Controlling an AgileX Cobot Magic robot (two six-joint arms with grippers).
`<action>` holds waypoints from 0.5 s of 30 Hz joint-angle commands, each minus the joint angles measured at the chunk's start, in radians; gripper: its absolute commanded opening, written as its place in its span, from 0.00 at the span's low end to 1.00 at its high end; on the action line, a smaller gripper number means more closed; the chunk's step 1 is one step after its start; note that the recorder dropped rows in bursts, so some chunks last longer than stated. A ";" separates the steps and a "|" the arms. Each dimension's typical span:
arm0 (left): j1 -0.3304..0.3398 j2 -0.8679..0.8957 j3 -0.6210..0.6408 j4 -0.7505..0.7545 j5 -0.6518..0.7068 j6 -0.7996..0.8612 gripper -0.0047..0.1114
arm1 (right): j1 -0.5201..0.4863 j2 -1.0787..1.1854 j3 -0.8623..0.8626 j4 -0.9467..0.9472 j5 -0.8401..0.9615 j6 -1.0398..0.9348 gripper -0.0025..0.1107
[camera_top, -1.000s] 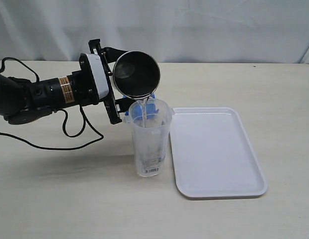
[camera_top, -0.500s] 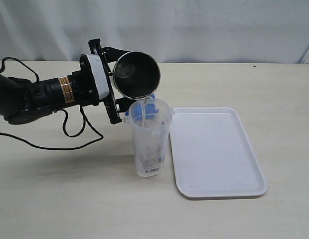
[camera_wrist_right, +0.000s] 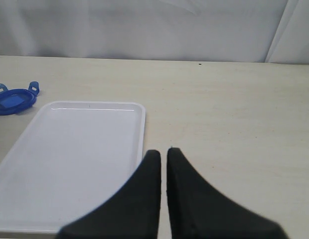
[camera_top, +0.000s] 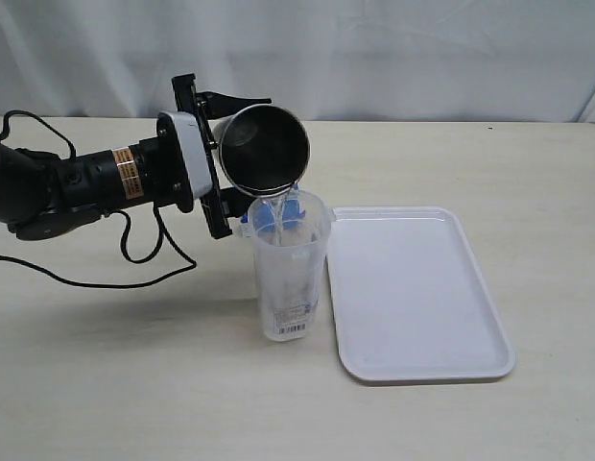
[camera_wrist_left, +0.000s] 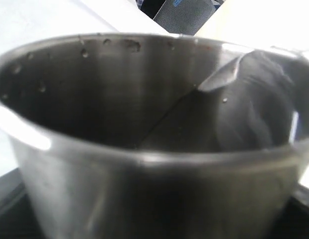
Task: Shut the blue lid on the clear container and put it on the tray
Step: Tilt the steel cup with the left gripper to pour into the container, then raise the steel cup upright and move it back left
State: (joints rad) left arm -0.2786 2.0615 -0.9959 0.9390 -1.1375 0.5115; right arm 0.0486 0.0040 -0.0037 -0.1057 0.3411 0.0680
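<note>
While the left claw (camera_top: pixel 236 146) is pinching a grey steel cup (camera_top: pixel 266 144) by its sides, that cup is tipped way over. In the exterior view its mouth faces the camera and its lower lip sits right above the open top of the clear container (camera_top: pixel 286 279). You can see a thin stream of water (camera_top: pixel 276 204) running off the lip and down into the container. The left wrist view is basically all cup (camera_wrist_left: pixel 144 129): dull metal wall, droplets on the inside, water pooled toward one side.

The container stands upright on the tabletop (camera_top: pixel 451 154), unlidded, with a white barcode label (camera_top: pixel 294 327) low on its front. It's off the tray (camera_top: pixel 424 367), just beside the tray's left long edge. Whether it actually touches the rim I can't tell.

The blue lid (camera_top: pixel 278 215) shows through the upper part of the container, so it's sitting behind it. The right wrist view has the lid (camera_wrist_right: pixel 13 99) lying flat on the tabletop, near a corner of the tray (camera_wrist_right: pixel 94 106) but apart from it, with its flaps sticking out.

The right claw (camera_wrist_right: pixel 163 162) has two black fingers pressed almost together with only a hairline slit between them, gripping nothing. The tray's edge and bare tabletop lie right past the tips. A black cable (camera_top: pixel 149 259) loops on the tabletop under the left arm (camera_top: pixel 77 182).
</note>
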 commanded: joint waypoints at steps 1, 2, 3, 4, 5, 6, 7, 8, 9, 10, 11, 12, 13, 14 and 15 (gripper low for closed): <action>-0.001 -0.025 -0.019 -0.042 -0.071 0.019 0.04 | -0.002 -0.004 0.004 -0.007 0.001 0.001 0.06; -0.001 -0.025 -0.019 -0.042 -0.071 0.019 0.04 | -0.002 -0.004 0.004 -0.007 0.001 0.001 0.06; -0.001 -0.025 -0.019 -0.042 -0.071 0.019 0.04 | -0.002 -0.004 0.004 -0.007 0.001 0.001 0.06; -0.001 -0.025 -0.019 -0.042 -0.071 0.015 0.04 | -0.002 -0.004 0.004 -0.007 0.001 0.001 0.06; -0.001 -0.025 -0.019 -0.042 -0.071 0.005 0.04 | -0.002 -0.004 0.004 -0.007 0.001 0.001 0.06; -0.001 -0.025 -0.019 -0.042 -0.071 -0.016 0.04 | -0.002 -0.004 0.004 -0.007 0.001 0.001 0.06; -0.001 -0.025 -0.019 -0.042 -0.071 -0.055 0.04 | -0.002 -0.004 0.004 -0.007 0.001 0.001 0.06; -0.001 -0.025 -0.019 -0.042 -0.073 -0.095 0.04 | -0.002 -0.004 0.004 -0.007 0.001 0.001 0.06; -0.001 -0.025 -0.019 -0.042 -0.073 -0.132 0.04 | -0.002 -0.004 0.004 -0.007 0.001 0.001 0.06; -0.001 -0.025 -0.019 -0.042 -0.072 -0.164 0.04 | -0.002 -0.004 0.004 -0.007 0.001 0.001 0.06; -0.001 -0.025 -0.019 -0.042 -0.068 -0.210 0.04 | -0.002 -0.004 0.004 -0.007 0.001 0.001 0.06; -0.001 -0.025 -0.019 -0.042 -0.068 -0.254 0.04 | -0.002 -0.004 0.004 -0.007 0.001 0.001 0.06; -0.001 -0.025 -0.019 -0.042 -0.065 -0.287 0.04 | -0.002 -0.004 0.004 -0.007 0.001 0.001 0.06; -0.001 -0.025 -0.019 -0.042 -0.063 -0.332 0.04 | -0.002 -0.004 0.004 -0.007 0.001 0.001 0.06; -0.001 -0.025 -0.019 -0.042 -0.061 -0.360 0.04 | -0.002 -0.004 0.004 -0.007 0.001 0.001 0.06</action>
State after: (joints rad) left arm -0.2786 2.0615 -0.9959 0.9372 -1.1375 0.2668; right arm 0.0486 0.0040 -0.0037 -0.1057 0.3411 0.0680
